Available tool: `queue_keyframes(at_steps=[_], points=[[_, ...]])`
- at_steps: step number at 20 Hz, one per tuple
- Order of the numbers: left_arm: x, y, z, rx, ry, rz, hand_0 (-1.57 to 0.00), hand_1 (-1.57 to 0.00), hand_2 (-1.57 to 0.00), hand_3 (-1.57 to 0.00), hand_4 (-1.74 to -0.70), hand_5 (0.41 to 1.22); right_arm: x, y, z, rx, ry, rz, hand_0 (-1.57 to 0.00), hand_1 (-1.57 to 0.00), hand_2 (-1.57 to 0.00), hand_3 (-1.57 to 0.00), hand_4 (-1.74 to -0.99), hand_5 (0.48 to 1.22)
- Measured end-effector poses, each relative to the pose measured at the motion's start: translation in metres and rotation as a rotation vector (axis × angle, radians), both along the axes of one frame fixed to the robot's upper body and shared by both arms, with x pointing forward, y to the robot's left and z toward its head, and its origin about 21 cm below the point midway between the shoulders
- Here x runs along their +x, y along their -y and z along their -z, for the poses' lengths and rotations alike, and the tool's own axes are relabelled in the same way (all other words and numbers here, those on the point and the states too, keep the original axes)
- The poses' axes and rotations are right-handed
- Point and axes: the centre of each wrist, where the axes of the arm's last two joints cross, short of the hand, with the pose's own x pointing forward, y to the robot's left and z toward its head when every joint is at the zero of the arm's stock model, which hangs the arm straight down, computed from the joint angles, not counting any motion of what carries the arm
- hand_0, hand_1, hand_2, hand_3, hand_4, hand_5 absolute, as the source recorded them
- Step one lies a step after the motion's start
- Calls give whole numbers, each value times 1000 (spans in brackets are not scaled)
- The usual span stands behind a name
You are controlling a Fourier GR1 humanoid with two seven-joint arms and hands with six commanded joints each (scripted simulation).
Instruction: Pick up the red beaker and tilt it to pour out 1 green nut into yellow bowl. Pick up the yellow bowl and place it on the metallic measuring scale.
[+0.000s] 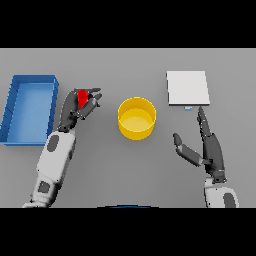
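Red beaker [82, 97] sits in the grip of the left hand [80, 106], well to the left of the yellow bowl [136, 117], with a stretch of bare grey bench [125, 170] between them. The dark fingers and thumb curl round the beaker, so that only part of its red wall shows above and between them (its tilt and its contents cannot be made out). The left arm [55, 160] runs from that hand down and away from the bowl toward the lower edge.

From the head view, the yellow bowl stands upright at about the middle of the bench, its round mouth facing up; the inside looks plain yellow, and no nut can be told in it. Further left of the bowl, beyond the left hand, lies a blue tray [12, 107] with raised walls.

To the right of the bowl and a little farther back rests the metallic measuring scale [187, 88], a pale square plate lying flat. The right hand [205, 145] hovers to the right of the bowl and nearer than the scale, holding nothing: its fingers are straight, pointing toward the scale's near edge, and its thumb juts out toward the bowl. Bowl and scale stand apart, not touching.
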Motion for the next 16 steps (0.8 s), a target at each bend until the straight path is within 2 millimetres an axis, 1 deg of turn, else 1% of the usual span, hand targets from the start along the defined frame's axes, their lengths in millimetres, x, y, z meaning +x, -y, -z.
queue_keyframes(at_steps=[1, 2, 3, 4, 5, 7, 8, 10, 14, 15, 16], points=[[3, -6, -6, -13, 14, -16, -1521, -1523, -1525, -1507, -1679, 1122, 2, 0, -2, -13, 4, 3, 1, 1, 1, 1, -1258, 646], [3, -7, -11, -24, 27, -22, -1531, -1533, -1534, -1520, -1692, 1118, 2, 4, -7, -21, 14, 9, 1, 1, 1, 1, -1259, 647], [4, -3, -18, -18, 47, -23, -1539, -1540, -1542, -1530, -1701, 1114, 2, 5, -8, -24, 14, 9, 1, 1, 1, 1, -1259, 649], [3, -4, -24, -5, 67, -21, -1545, -1546, -1547, -1538, -1709, 1114, 3, 1, -8, -29, 7, 7, 1, 1, 1, 1, -1263, 652], [5, -4, -34, 14, 88, -5, -1551, -1551, -1552, -1545, -1716, 1114, 1, 3, -7, -24, 3, 10, 1, 1, 1, 1, -1263, 654], [6, -4, -48, 90, 103, 28, -1558, -1558, -1559, -1554, -1725, 1117, 2, 1, -9, -32, 22, -3, 1, 1, 1, 1, -1261, 661], [6, -1, -52, 144, 103, 56, -1561, -1561, -1561, -1558, -1728, 1121, 3, -1, -9, -37, 18, -7, 1, 1, 1, 1, -1257, 663], [5, 7, -64, 283, 87, 112, -1564, -1565, -1565, -1562, -1733, 1125, 4, 2, -6, -49, -1, 7, 1, 1, 1, 1, -1256, 671], [9, 19, -74, 423, 71, 158, -1564, -1565, -1565, -1562, -1733, 1111, 1, -2, -7, -58, -5, 0, 1, 1, 1, 1, -1256, 678], [11, 21, -76, 447, 68, 163, -1564, -1565, -1565, -1562, -1733, 1112, 5, 2, -9, -60, -10, 13, 1, 1, 1, 1, -1256, 678], [12, 21, -78, 469, 69, 165, -1566, -1566, -1566, -1564, -1734, 1114, 3, 0, -6, -53, -16, 3, 1, 1, 1, 1, -1254, 680]])
